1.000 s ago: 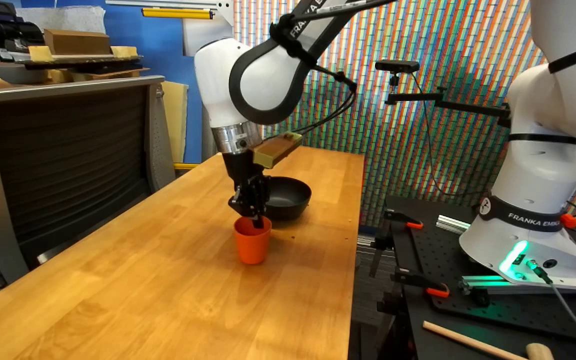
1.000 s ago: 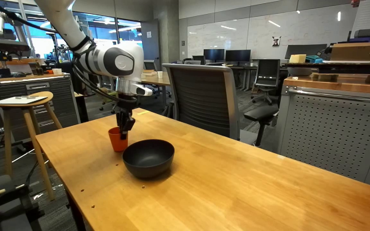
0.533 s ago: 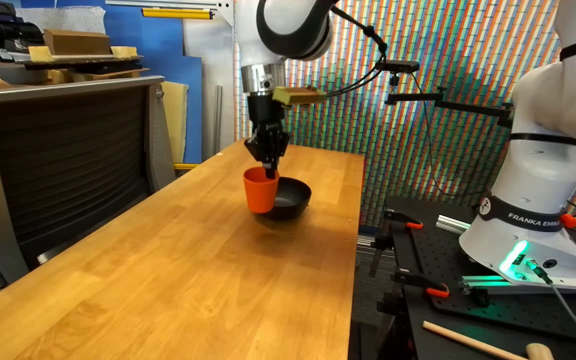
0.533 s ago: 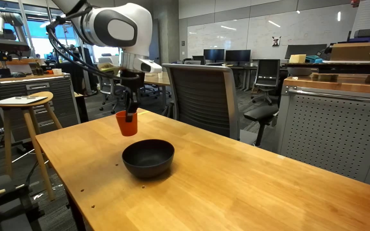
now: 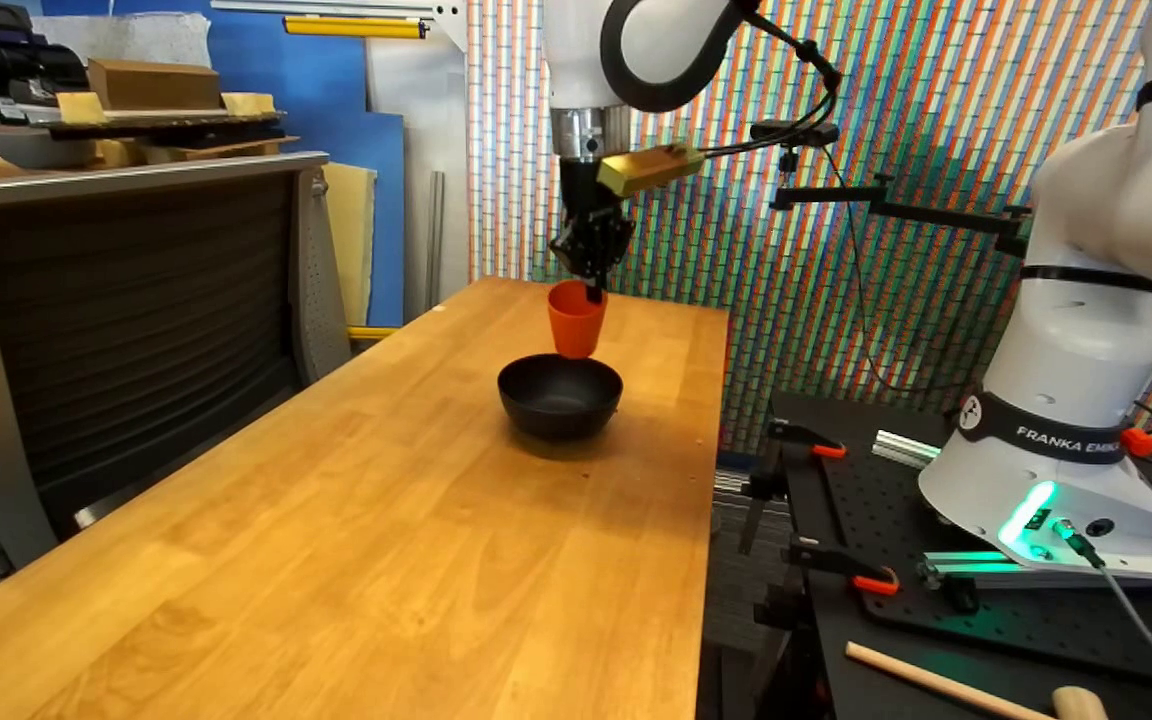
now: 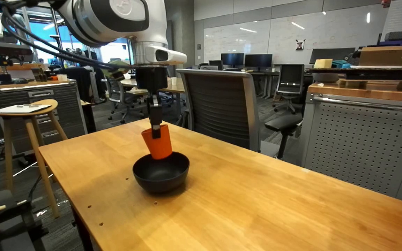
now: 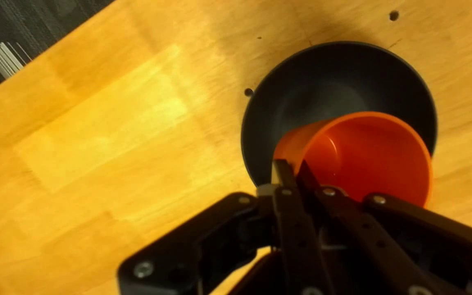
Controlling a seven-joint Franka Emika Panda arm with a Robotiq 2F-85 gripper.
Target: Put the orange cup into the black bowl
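The orange cup [image 5: 576, 328] hangs in the air at the black bowl [image 5: 558, 405], held by its wall. In an exterior view the cup [image 6: 162, 148] is tilted and its base overlaps the far rim of the bowl [image 6: 161, 183]. My gripper [image 6: 156, 132] is shut on the cup's wall, one finger inside the cup and one outside. In the wrist view the gripper [image 7: 295, 168] pinches the cup [image 7: 375, 159], which covers the near part of the bowl [image 7: 334, 73]. The bowl rests upright on the table. The exact height of the cup's base over the bowl is hard to tell.
The wooden table [image 5: 416, 560] carries the bowl. A grey office chair [image 6: 218, 108] stands against its long edge. A black bench [image 5: 896, 640] with the robot base, clamps and a mallet stands along the opposite side.
One second ago the cup stood on the table beside the bowl, with the gripper at its rim. It has since been lifted and carried to the bowl, and it has tilted.
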